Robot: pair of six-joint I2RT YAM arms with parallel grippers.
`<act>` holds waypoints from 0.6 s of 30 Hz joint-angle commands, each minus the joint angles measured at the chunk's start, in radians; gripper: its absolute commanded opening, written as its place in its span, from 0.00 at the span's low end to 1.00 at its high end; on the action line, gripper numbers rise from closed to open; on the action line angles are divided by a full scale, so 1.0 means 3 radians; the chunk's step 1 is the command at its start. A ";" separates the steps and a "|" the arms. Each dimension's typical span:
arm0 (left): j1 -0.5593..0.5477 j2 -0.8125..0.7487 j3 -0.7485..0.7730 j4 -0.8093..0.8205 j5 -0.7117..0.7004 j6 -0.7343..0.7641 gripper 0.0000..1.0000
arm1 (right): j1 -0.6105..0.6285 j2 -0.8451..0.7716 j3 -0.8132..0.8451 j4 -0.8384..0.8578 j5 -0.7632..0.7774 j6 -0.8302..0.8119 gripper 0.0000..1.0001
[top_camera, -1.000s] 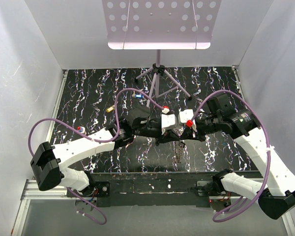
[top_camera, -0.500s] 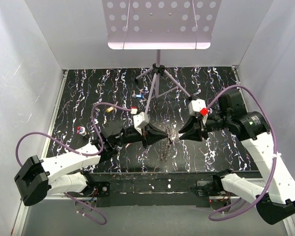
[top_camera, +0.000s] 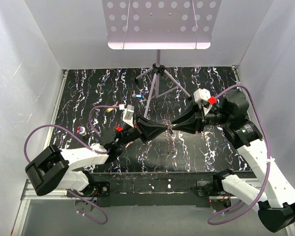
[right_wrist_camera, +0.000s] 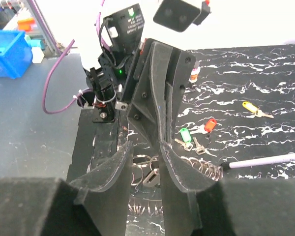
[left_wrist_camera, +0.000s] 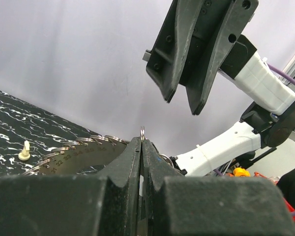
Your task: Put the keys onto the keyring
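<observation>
My left gripper [left_wrist_camera: 142,140] is shut on a small split ring [left_wrist_camera: 142,131] that sticks up between its tips. The ring belongs to the keyring [left_wrist_camera: 73,155], a toothed silvery disc hanging just behind the fingers. My right gripper [right_wrist_camera: 146,147] is open and faces the left gripper [top_camera: 165,129] tip to tip above the table's middle, its jaws just beyond the left fingertips [right_wrist_camera: 157,101]. Under them hang loose rings [right_wrist_camera: 142,161] and a clasp [right_wrist_camera: 155,175]. Green [right_wrist_camera: 186,133], red [right_wrist_camera: 210,124] and yellow [right_wrist_camera: 249,106] keys lie on the table.
A tripod stand [top_camera: 157,81] with a perforated white plate [top_camera: 160,22] stands at the back centre. A blue key [top_camera: 137,95], a brass key [top_camera: 109,110] and a small red-and-white bottle [top_camera: 80,130] lie on the black marbled table [top_camera: 211,147]. White walls close in both sides.
The right gripper has opened. The grippers drew apart with the keyring hanging from the left one, then came back together tip to tip, higher than before.
</observation>
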State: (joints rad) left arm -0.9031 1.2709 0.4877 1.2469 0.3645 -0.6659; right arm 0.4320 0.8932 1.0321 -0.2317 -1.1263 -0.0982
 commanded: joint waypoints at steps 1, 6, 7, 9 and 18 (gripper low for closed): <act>0.0024 -0.0028 0.0067 0.0978 -0.0039 -0.0184 0.00 | -0.0008 -0.0042 0.0057 0.0548 0.0093 0.0511 0.34; 0.0019 -0.0013 0.0092 0.0983 0.0007 -0.0204 0.00 | -0.0008 -0.0002 0.0037 0.0379 0.0170 0.0491 0.26; 0.0019 -0.0013 0.0092 0.0978 0.0012 -0.0199 0.00 | -0.0008 0.0009 0.0037 0.0353 0.0175 0.0491 0.24; 0.0014 -0.0033 0.0092 0.0962 0.0012 -0.0194 0.00 | -0.0008 0.0034 0.0032 0.0302 0.0201 0.0496 0.21; 0.0024 -0.0069 0.0113 0.0916 0.0022 -0.0173 0.00 | 0.0007 0.0126 0.0011 0.0195 0.0226 0.0522 0.20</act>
State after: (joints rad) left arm -0.9001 1.2842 0.4877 1.2873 0.3740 -0.7181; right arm 0.4320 0.9260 1.0321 -0.1688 -1.0668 0.0422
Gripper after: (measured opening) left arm 0.016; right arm 0.205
